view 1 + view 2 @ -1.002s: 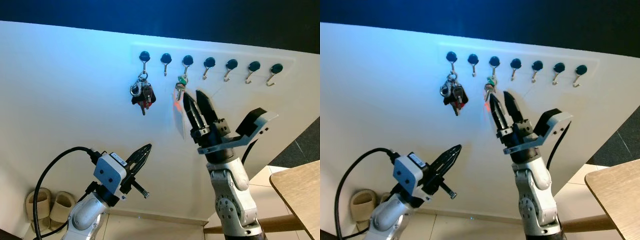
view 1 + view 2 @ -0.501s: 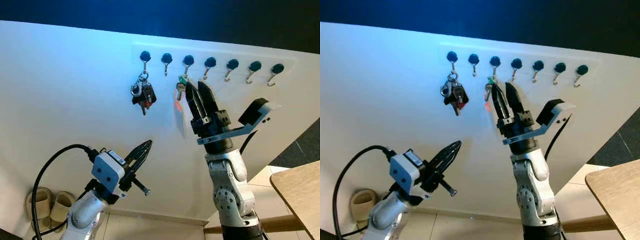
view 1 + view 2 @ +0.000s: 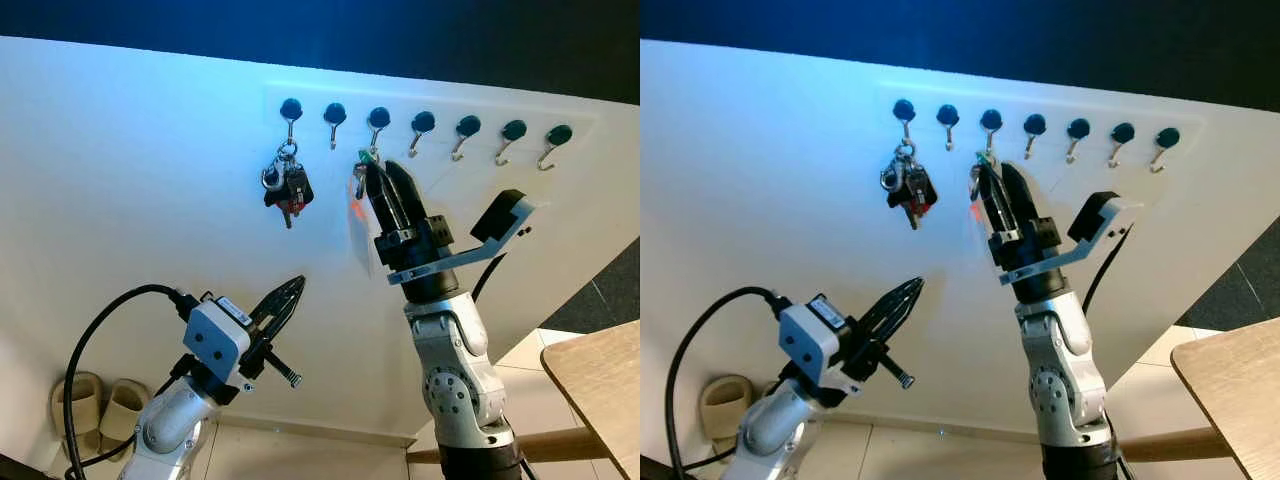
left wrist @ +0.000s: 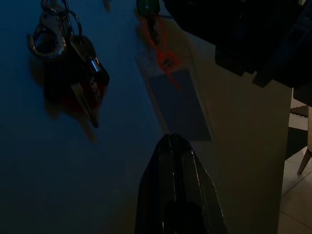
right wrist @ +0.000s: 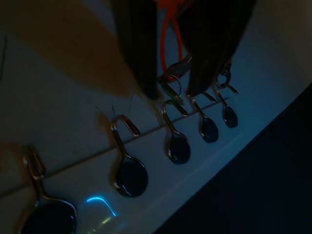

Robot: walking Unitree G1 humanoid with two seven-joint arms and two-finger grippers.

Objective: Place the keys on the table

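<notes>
Wall: your view faces a white wall (image 3: 140,170) with dark blue above it, carrying a row of 7 hooks (image 3: 421,125) with dark round heads.
Keys: the green-topped keys (image 3: 361,172) with an orange loop and a pale tag hang from hook 3 counting from the left, so they are on the wall, well apart from the table.
Right gripper: you have the right gripper (image 3: 387,180) raised to that hook, its 2 black fingers (image 5: 139,44) parted a little, 1 on each side of the key ring; whether the pads touch the ring, you cannot tell.
Right wrist view: you see the orange loop running up between the fingers and the ring just at their tips.
Other bunch: a dark key bunch (image 3: 285,185) with a silver clip hangs from hook 1, left of your target.
Left gripper: the left gripper (image 3: 285,300) sits low and left, pointing up at the wall, its fingers pressed together and holding nothing.
Table: a wooden table (image 3: 600,385) corner shows at the near right edge.
Floor: 2 beige slippers (image 3: 95,412) lie by the wall at the lower left.
</notes>
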